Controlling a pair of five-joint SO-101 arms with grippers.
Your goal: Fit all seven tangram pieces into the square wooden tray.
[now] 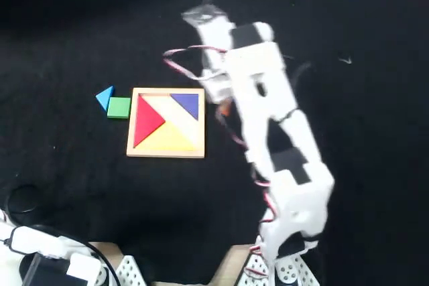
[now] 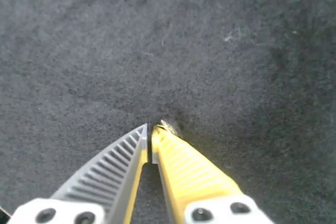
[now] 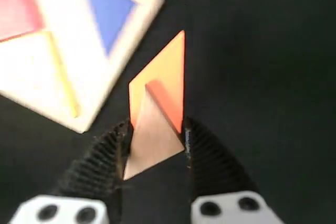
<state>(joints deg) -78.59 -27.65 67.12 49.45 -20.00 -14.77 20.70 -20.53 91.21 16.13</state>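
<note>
At the far left, the left gripper [image 2: 150, 129] rests on bare black tabletop [image 1: 80, 185] with its fingers pressed together on nothing, so it poses little risk where it is.

Next come the light-blue triangle [image 1: 104, 97] and the green square [image 1: 118, 107], touching each other just beside the tray's left rim. A careless sweep across here could scatter them.

The square wooden tray [image 1: 164, 153] already holds the red triangle [image 1: 147, 122], the yellow triangle [image 1: 174, 138] and the blue triangle [image 1: 186, 104]. Pale floor is free between them and along the right side. These pieces lie loose, so a piece pushed in crooked could ride up on a neighbour or shove it out of line.

Just right of the tray, the right gripper [image 3: 156, 132] pinches the orange piece [image 3: 160, 85] by its narrow end, and the piece sits tilted. That is likely the main hazard. With such a small hold near one corner, the piece may swivel or slip, and its far tip may catch on the tray's rim. The gap it must match looks unforgiving of a wrong angle.
</note>
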